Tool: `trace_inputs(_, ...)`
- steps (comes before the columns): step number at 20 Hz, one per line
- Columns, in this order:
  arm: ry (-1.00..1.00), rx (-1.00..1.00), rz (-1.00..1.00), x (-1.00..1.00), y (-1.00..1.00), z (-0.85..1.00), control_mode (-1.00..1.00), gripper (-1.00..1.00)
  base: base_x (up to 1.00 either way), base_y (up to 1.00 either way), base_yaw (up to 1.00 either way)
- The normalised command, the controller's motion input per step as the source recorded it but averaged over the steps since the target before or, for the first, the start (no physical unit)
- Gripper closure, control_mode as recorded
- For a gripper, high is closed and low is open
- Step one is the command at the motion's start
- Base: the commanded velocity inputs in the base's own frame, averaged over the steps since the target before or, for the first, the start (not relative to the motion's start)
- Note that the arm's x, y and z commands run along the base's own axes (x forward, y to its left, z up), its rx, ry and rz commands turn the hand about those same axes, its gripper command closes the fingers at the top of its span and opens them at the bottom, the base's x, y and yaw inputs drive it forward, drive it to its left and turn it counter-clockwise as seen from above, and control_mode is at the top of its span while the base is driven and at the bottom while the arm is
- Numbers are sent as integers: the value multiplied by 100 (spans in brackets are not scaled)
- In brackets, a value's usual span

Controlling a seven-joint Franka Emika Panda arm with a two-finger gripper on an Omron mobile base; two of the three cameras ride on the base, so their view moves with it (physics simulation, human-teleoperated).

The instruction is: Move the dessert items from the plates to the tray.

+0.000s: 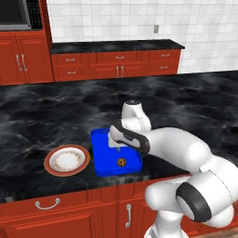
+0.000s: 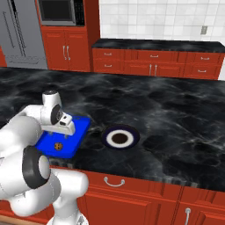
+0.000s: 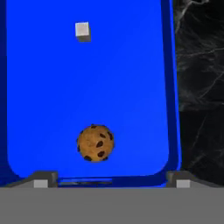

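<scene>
Lying on the glossy blue tray (image 3: 26, 87): round chip-studded cookie (image 3: 95, 143), whitish cube (image 3: 82, 31); gripper (image 3: 111, 181) spread wide.

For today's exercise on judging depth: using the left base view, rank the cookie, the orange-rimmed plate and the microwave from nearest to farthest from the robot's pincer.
1. Cookie: on the blue tray, just below the open pincer.
2. Orange-rimmed plate: on the counter, left of the tray.
3. Microwave: far across the kitchen, upper left.
</scene>
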Motion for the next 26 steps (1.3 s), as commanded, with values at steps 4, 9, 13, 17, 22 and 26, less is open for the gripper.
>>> trace_inputs(4, 0, 0, 0, -71, 0, 64, -100, -100, 0, 0, 0)
trace_inputs(9, 0, 0, 0, -60, 0, 68, -100, -100, 0, 0, 0)
trace_inputs(13, -1, 0, 0, -31, -4, 73, -100, -100, 0, 0, 0)
trace_inputs(17, 0, 0, 1, -11, -29, 61, -100, -100, 0, 0, 0)
trace_inputs(22, -1, 0, 2, -40, -48, 45, -100, -100, 0, 0, 0)
trace_inputs(26, 0, 0, 1, -49, -25, 24, -100, -100, 0, 0, 0)
